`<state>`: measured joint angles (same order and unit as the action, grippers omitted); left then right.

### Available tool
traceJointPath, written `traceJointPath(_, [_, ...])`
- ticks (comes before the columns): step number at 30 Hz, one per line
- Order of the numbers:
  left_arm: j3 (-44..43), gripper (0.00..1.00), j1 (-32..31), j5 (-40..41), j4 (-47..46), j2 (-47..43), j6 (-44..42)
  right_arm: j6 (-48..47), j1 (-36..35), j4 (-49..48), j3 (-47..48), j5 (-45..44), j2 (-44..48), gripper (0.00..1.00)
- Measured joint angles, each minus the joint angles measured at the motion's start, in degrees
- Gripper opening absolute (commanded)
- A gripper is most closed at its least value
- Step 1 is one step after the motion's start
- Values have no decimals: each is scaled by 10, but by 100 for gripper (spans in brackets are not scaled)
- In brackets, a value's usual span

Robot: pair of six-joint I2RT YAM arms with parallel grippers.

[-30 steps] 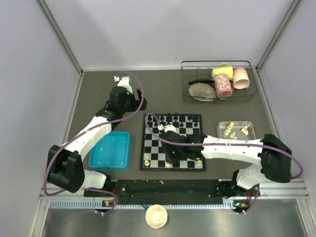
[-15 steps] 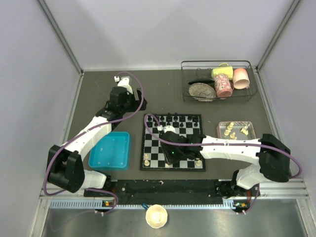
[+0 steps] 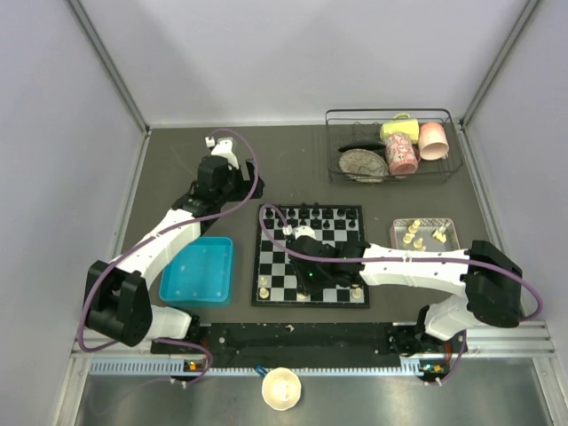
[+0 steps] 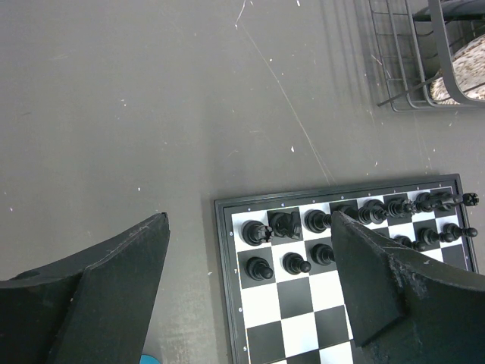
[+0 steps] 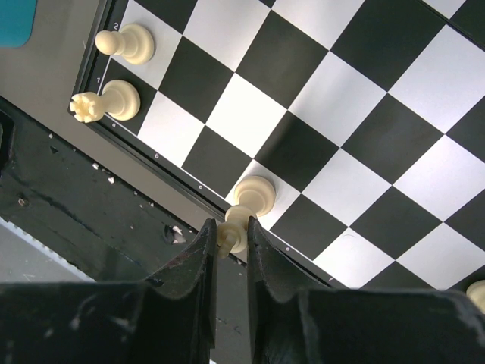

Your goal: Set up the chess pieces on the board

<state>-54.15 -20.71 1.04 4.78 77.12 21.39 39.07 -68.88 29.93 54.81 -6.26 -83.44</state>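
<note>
The chessboard lies mid-table, black pieces in its far rows. My right gripper is shut on a cream piece, whose base rests on a white near-row square of the board. A cream rook and pawn stand at the near-left corner; they also show in the top view. Another cream piece stands at the near right. More cream pieces sit in the pinkish tray. My left gripper is open and empty above the board's far-left corner.
A blue tray lies left of the board. A wire rack with cups and a plate stands at the back right. The pinkish-grey tray sits right of the board. A cream cup sits below the front rail.
My right gripper has stayed in place with the cream piece. The left arm has not moved.
</note>
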Motion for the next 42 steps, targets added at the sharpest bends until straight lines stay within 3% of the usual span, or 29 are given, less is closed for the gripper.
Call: traceJointPath(42, [1, 91, 0, -2, 0, 0, 0, 1, 0, 3, 0, -2, 0, 0])
